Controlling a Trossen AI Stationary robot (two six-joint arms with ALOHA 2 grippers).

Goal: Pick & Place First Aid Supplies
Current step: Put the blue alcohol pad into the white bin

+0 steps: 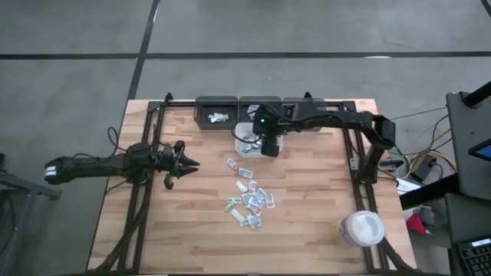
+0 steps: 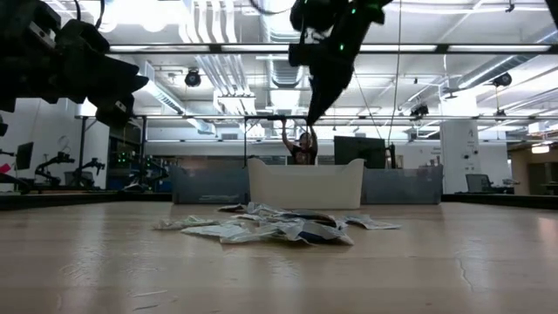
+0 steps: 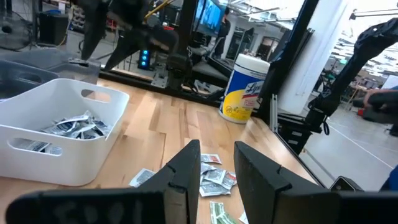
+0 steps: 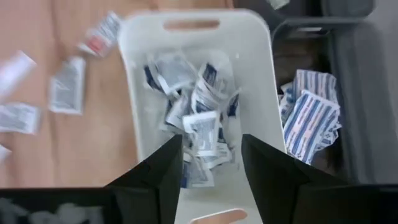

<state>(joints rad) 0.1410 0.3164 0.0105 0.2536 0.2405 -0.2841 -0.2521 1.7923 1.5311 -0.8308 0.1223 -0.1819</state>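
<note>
1. While most of the first aid supplies [image 1: 248,198] lie scattered on the desk [image 1: 176,222] near its middle, a heap of the same sachets already sits in the white bin [image 4: 186,31], with one sachet [image 4: 202,130] right under the tool tips, looking just let go.
2. Right tool [image 4: 211,165] hangs above the white bin, fingers spread apart, nothing between them: released.
3. Dark bin [image 4: 367,93] stands just beside the white one and holds striped blue-and-white packets [image 4: 314,121]; another dark bin [image 1: 217,112] at the far edge holds a few pieces.
4. Left tool [image 3: 214,168] hovers over the left part of the desk, well apart from the scatter, fingers parted with nothing in the gap; this arm waits.
5. White round tub [image 1: 360,228] stands at the near right corner of the desk, not part of the job.
6. Risks, as judged:
   - Loose sachets overlap, so the next pinch may lift two, or slide off a flat one.
   - Fingers pushing into the pile could sweep sachets outward.
   - A release too near the bin's rim could drop a sachet into the neighbouring dark bin.
   - Both arms reaching the pile together might collide.
</note>
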